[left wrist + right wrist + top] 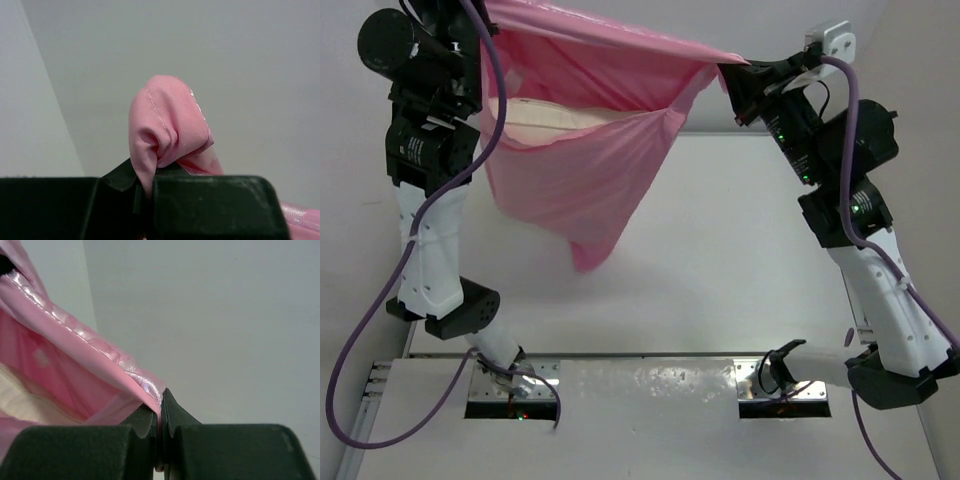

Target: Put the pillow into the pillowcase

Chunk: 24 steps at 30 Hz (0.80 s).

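In the top view the pillowcase [595, 175] hangs in the upper part of the frame, stretched between the 2 arms and lifted above the white table [740, 260]. Its upper edge runs from the upper left corner to the upper right, and the rest of the pink fabric falls in a loose pointed fold toward the centre left. The pillow [560, 118] sits inside the open mouth of the pillowcase, in the upper left of the frame; only a cream strip of it shows, with pink fabric above and below it. In the right wrist view a cream patch shows at the lower left, with pink fabric around it. The left gripper [144, 189] is closed on the pillowcase: at the bottom centre of the left wrist view its jaws press together, and a bunch of pink fabric with a seam line stands up out of them. The right gripper [161, 412] is closed on the pillowcase too: at the bottom centre of the right wrist view its jaws meet with only the thin shiny hem pinched between them, and the hem goes from there to the upper left corner of the frame
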Tool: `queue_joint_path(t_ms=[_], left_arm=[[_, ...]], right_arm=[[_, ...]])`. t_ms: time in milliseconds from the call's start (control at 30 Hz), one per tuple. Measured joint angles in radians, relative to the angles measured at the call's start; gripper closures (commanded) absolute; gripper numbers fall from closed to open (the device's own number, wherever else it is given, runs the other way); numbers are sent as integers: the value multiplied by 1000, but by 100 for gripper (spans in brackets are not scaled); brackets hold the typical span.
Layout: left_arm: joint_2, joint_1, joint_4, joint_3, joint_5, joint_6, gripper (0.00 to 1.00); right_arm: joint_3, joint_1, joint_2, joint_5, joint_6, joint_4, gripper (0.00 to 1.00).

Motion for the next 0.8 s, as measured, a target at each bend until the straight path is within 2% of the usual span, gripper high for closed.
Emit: queue_joint_path(t_ms=[200,333,467,700,800], left_arm=[[-18,-9,72,-127,-92,148,100],[-13,-3,220,-259,-149,273,100],[12,46,334,-356,-192,347,100],[97,180,345,-314,-207,267,100],[95,189,309,-301,-169,195,100]], right_arm=[[51,1,55,46,-72,-45,100],[134,2,116,66,-132,-111,100],[181,8,176,19,-137,-175,100],[182,100,262,-40,-116,-267,100],[193,51,277,-66,-72,-285,100]])
